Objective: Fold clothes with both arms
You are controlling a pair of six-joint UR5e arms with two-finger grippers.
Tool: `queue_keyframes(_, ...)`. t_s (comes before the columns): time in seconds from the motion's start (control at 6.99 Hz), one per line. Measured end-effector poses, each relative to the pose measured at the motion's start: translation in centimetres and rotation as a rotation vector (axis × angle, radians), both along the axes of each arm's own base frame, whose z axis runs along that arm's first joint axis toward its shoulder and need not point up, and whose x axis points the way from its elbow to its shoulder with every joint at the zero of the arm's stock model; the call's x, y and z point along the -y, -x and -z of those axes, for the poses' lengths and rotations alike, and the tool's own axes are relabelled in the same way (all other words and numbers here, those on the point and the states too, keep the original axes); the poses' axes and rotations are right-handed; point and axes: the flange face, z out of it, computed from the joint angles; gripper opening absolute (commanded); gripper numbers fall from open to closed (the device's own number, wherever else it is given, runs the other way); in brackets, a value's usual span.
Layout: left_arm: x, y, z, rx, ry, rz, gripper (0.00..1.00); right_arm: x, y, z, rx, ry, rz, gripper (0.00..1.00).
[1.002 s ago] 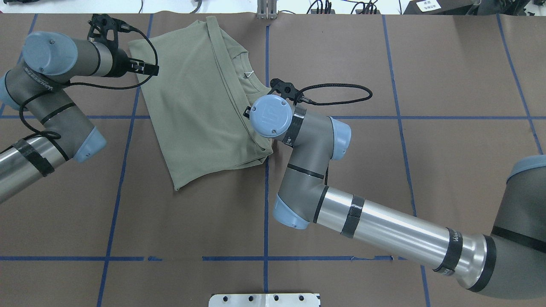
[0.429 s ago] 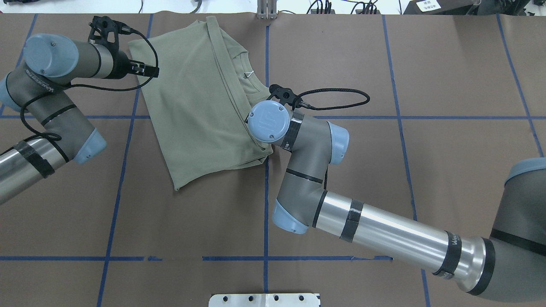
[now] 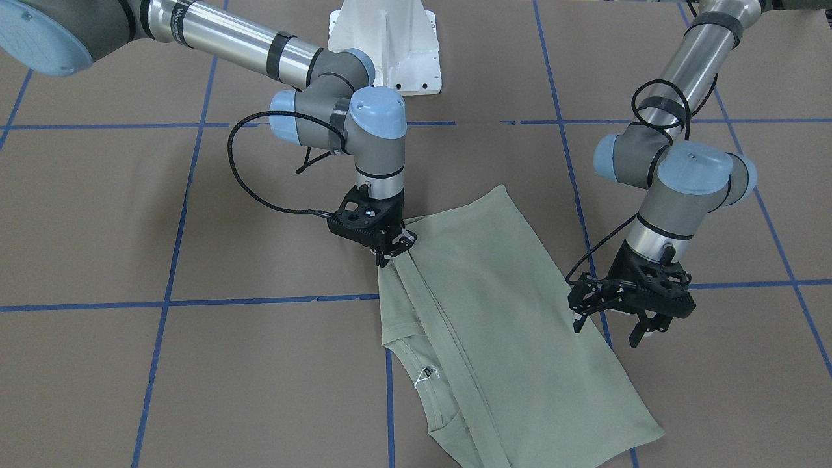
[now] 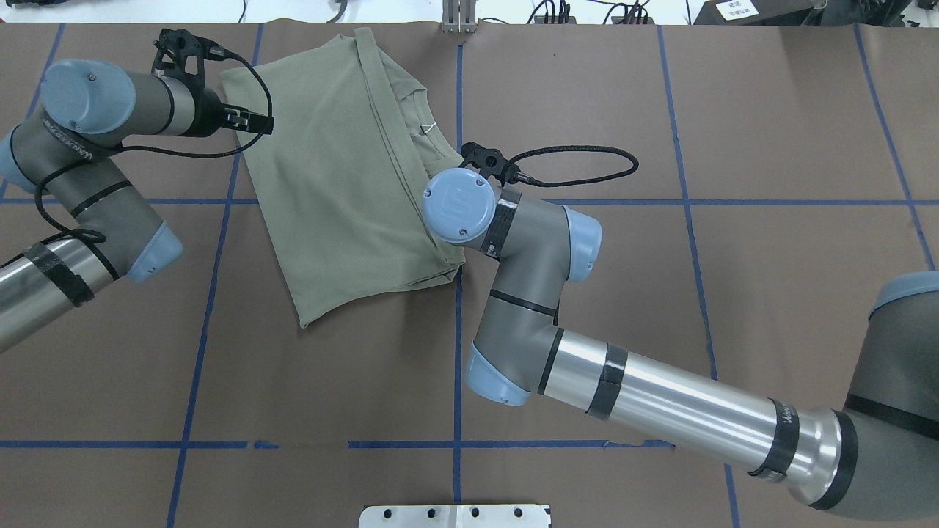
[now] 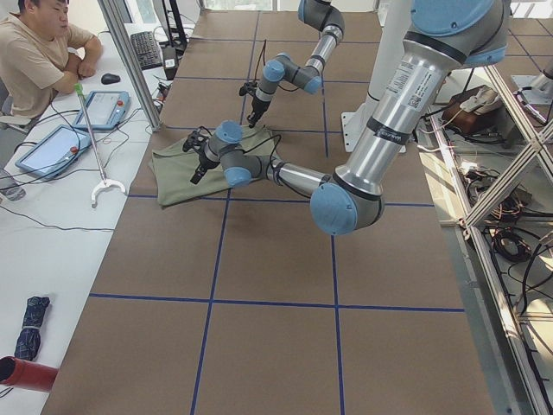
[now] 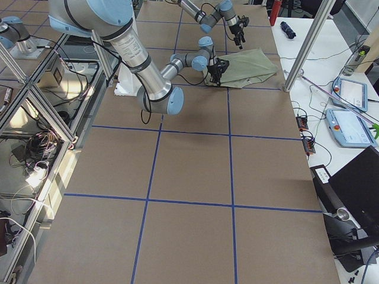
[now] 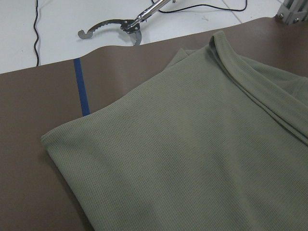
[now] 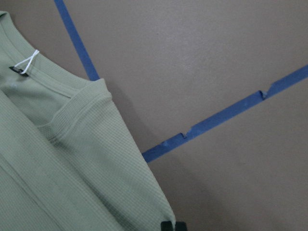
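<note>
The sage-green shirt (image 4: 345, 191) lies folded on the brown table, its ribbed collar and white tag string (image 8: 26, 62) facing the right arm. My right gripper (image 3: 392, 252) is at the shirt's folded edge nearest the robot. Its fingertips (image 8: 167, 226) sit pressed together on that edge, shut on the fabric. In the overhead view the wrist hides it. My left gripper (image 3: 604, 328) hovers open just off the shirt's opposite long edge, nothing between its fingers. The left wrist view shows the shirt's corner (image 7: 48, 139) and cloth (image 7: 192, 154).
Blue tape lines (image 4: 458, 367) grid the table. The white pedestal base (image 3: 387, 45) stands on the robot's side. A person (image 5: 34, 52) sits at a white side table with a grabber tool (image 7: 120, 26) and tablets (image 5: 52, 147). A metal frame post (image 6: 302, 53) stands nearby.
The right wrist has shifted slightly left, over the shirt's edge. The left arm has barely moved. The shirt lies as before.
</note>
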Motion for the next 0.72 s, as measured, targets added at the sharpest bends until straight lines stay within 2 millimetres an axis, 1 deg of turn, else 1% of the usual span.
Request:
queue_keyframes(0.14,-0.1,-0.1,0.0,-0.007,0.008,0.004,1.00,-2.1,-2.3,-0.6,-0.008,0.003,0.010,0.00)
queue_keyframes(0.29,-0.1,-0.1,0.1,-0.016,0.015,0.009,1.00,-6.2,-5.0,-2.2,-0.012,-0.004,0.035,0.00)
queue_keyframes(0.43,-0.1,-0.1,0.1,-0.023,0.015,0.011,1.00,-11.0,-7.2,-3.1,-0.018,-0.022,0.062,0.00)
queue_keyframes(0.57,-0.1,-0.1,0.2,-0.027,0.014,0.011,1.00,-15.4,-8.5,-3.6,-0.026,-0.041,0.080,0.00)
queue_keyframes(0.72,-0.2,-0.1,0.3,-0.029,0.013,0.011,1.00,-18.8,-9.1,-4.3,-0.030,-0.046,0.090,0.00)
